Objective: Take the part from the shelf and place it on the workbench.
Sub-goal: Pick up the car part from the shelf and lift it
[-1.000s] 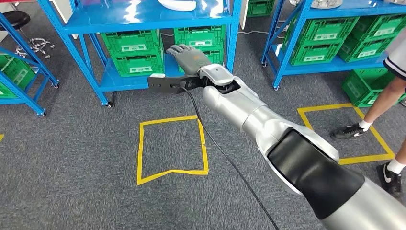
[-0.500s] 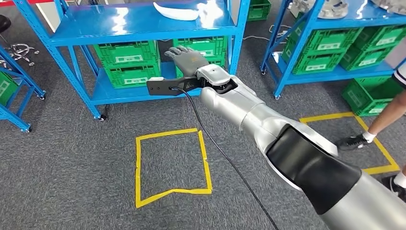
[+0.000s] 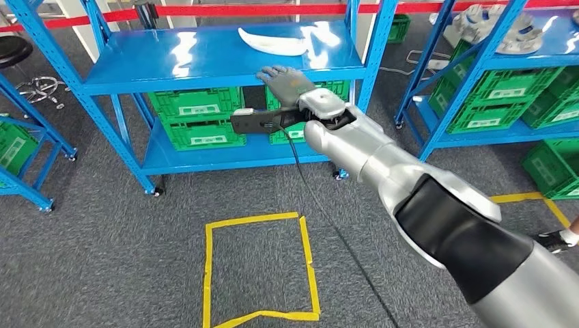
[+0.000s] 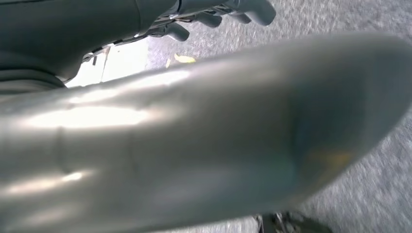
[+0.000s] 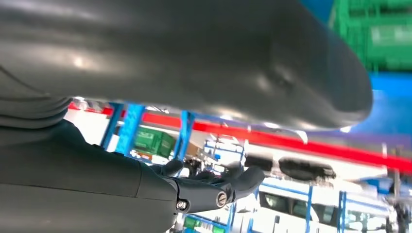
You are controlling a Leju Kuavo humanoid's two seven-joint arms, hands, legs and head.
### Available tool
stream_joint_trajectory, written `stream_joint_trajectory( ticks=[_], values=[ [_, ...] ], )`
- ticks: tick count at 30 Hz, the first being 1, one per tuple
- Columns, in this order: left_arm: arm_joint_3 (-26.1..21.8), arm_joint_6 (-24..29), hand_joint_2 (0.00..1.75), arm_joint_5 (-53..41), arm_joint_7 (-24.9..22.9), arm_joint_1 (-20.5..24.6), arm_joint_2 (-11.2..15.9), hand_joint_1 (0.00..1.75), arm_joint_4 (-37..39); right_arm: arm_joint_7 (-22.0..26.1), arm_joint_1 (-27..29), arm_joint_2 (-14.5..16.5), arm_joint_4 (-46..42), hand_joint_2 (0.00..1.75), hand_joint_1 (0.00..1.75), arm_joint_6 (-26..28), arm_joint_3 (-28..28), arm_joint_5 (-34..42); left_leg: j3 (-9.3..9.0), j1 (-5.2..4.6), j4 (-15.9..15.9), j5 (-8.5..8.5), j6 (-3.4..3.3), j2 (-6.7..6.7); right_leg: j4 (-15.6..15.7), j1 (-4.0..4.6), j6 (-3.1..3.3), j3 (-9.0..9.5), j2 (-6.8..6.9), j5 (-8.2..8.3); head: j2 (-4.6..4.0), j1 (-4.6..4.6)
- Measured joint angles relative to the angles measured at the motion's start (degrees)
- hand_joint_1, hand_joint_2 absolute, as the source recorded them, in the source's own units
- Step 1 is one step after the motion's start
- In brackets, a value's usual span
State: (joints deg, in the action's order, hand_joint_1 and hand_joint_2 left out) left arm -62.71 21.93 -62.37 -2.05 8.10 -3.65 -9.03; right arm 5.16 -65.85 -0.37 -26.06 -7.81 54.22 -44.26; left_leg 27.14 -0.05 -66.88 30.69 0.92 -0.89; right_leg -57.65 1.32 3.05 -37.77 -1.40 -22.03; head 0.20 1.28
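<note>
A white curved part (image 3: 273, 42) lies on the upper blue shelf board (image 3: 171, 61) in the head view, toward its back right. My right arm reaches forward, and my right hand (image 3: 287, 80) hovers at the shelf's front edge, just below and in front of the part, with flat fingers that hold nothing. In the right wrist view the right hand (image 5: 214, 189) has its fingers stretched out and empty. My left hand (image 4: 218, 17) hangs over grey carpet with its fingers loosely apart and nothing in them.
Green crates (image 3: 198, 116) fill the lower shelf board. A second blue rack (image 3: 450, 102) at the right carries more green crates and grey-white parts (image 3: 498, 27). A yellow tape square (image 3: 259, 270) marks the carpet. A person's shoe (image 3: 563, 239) is at the right edge.
The whole view has tilted up and moved nearer the shelf, so the upper board and the white part show fully. My right hand has moved a little sideways or forward at about the same height.
</note>
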Motion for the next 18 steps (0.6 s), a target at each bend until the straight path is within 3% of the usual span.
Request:
stream_joint_trajectory(
  ticks=[1, 2, 3, 5, 6, 7, 10, 11, 12, 14, 16, 17, 18],
  values=[
    [0.0, -0.33, 0.0, 0.08, -0.01, 0.09, -0.1, 0.0, 0.01, 0.04, -0.3, 0.15, -0.05, 0.0, 0.0, -0.19, 0.19, 0.1, 3.01, 0.08, -3.93, -0.58, 0.24, 0.1, 0.2, -0.18, 0.25, 1.45, -0.01, -1.07, 0.0, -0.01],
    [0.0, -0.79, 0.0, 0.21, 0.02, 0.1, -0.16, 0.0, 0.04, 0.06, -0.36, 0.26, -0.05, 0.0, 0.0, -0.4, 0.47, 0.2, 6.0, 0.18, -6.79, 0.29, 0.48, 0.21, 0.4, -0.29, 0.38, 2.99, -0.02, -2.29, 0.0, -0.11],
    [0.0, -1.21, 0.0, 0.35, 0.04, 0.01, -0.15, 0.0, 0.06, 0.08, -0.3, 0.38, -0.05, 0.0, 0.0, -0.61, 0.8, 0.27, 8.82, 0.3, -8.34, 2.59, 0.67, 0.28, 0.58, -0.39, 0.39, 4.58, -0.09, -3.61, 0.0, -0.12],
    [0.0, -1.65, 0.0, 0.61, 0.12, -0.41, -0.07, 0.0, 0.06, -0.01, -0.15, 0.54, -0.05, 0.0, 0.0, -0.95, 1.33, 0.38, 13.25, 0.41, -7.74, 7.7, 0.84, 0.39, 0.75, -0.64, 0.25, 7.83, -0.31, -6.3, 0.0, -0.14],
    [0.0, -1.65, 0.0, 0.65, 0.19, -0.65, -0.04, 0.0, 0.07, -0.06, -0.15, 0.61, -0.05, 0.0, 0.0, -1.04, 1.53, 0.46, 14.76, 0.42, -5.92, 8.57, 0.9, 0.46, 0.76, -0.8, 0.11, 9.45, -0.42, -7.68, 0.0, -0.14],
    [0.0, -1.65, 0.0, 0.67, 0.28, -0.91, -0.02, 0.0, 0.07, -0.12, -0.15, 0.7, -0.05, 0.0, 0.0, -1.16, 1.74, 0.58, 15.81, 0.43, -2.82, 6.46, 1.02, 0.56, 0.78, -0.98, -0.08, 11.18, -0.49, -9.16, 0.0, -0.15],
    [-0.02, -1.8, 0.0, 0.68, 0.53, -1.7, 0.03, 0.0, 0.14, -0.19, -0.06, 1.04, 0.1, 0.0, 0.0, -1.57, 2.6, 0.96, 16.7, 0.28, 7.64, -10.68, 0.85, 1.07, 1.16, -0.96, -0.95, 15.11, -0.84, -13.43, 0.0, -0.65],
    [-0.02, -2.0, 0.0, 0.69, 0.55, -1.77, 0.06, 0.0, 0.15, -0.24, -0.08, 1.1, 0.15, 0.0, 0.0, -1.65, 2.83, 1.04, 16.59, 0.25, 8.89, -13.82, 0.5, 1.15, 1.51, -0.87, -1.26, 16.03, -0.97, -14.22, 0.0, -0.78],
    [-0.02, -2.29, 0.0, 0.69, 0.6, -1.65, 0.08, 0.0, 0.13, -0.27, -0.22, 1.16, 0.16, 0.0, 0.0, -1.67, 2.99, 1.1, 16.33, 0.2, 8.84, -14.02, 0.02, 1.18, 1.35, -0.82, -1.57, 16.52, -1.02, -14.2, 0.0, -0.83],
    [-0.02, -2.73, 0.0, 0.69, 0.64, -1.42, 0.08, 0.0, 0.08, -0.35, -0.43, 1.13, 0.16, 0.0, 0.0, -1.63, 3.12, 1.16, 15.05, 0.34, 8.91, -12.17, -0.91, 1.09, -2.71, -0.88, -2.01, 14.81, -0.57, -11.62, 0.0, -0.53],
    [-0.02, -2.83, 0.0, 0.67, 0.68, -1.33, 0.07, 0.0, 0.07, -0.34, -0.12, 1.08, 0.18, 0.0, 0.0, -1.64, 3.25, 1.16, 12.72, 0.44, 9.61, -10.49, -1.51, 1.0, -10.91, -0.87, -2.17, 9.25, 0.16, -9.23, 0.0, -0.1],
    [-0.02, -2.83, 0.0, 0.67, 0.62, -1.33, 0.08, 0.0, 0.07, -0.34, 0.27, 1.01, 0.22, 0.0, 0.0, -1.67, 3.33, 1.17, 11.39, 0.44, 9.95, -9.61, -1.61, 0.94, -14.32, -0.86, -2.2, 6.24, 0.41, -9.89, 0.0, 0.1],
    [-0.02, -2.83, 0.0, 0.67, 0.46, -1.33, 0.1, 0.0, 0.07, -0.34, 0.69, 0.94, 0.3, 0.0, 0.0, -1.7, 3.43, 1.25, 9.99, 0.44, 10.22, -8.74, -1.66, 0.83, -16.37, -0.88, -2.31, 3.48, 0.49, -12.09, 0.0, 0.22]
  ],
)
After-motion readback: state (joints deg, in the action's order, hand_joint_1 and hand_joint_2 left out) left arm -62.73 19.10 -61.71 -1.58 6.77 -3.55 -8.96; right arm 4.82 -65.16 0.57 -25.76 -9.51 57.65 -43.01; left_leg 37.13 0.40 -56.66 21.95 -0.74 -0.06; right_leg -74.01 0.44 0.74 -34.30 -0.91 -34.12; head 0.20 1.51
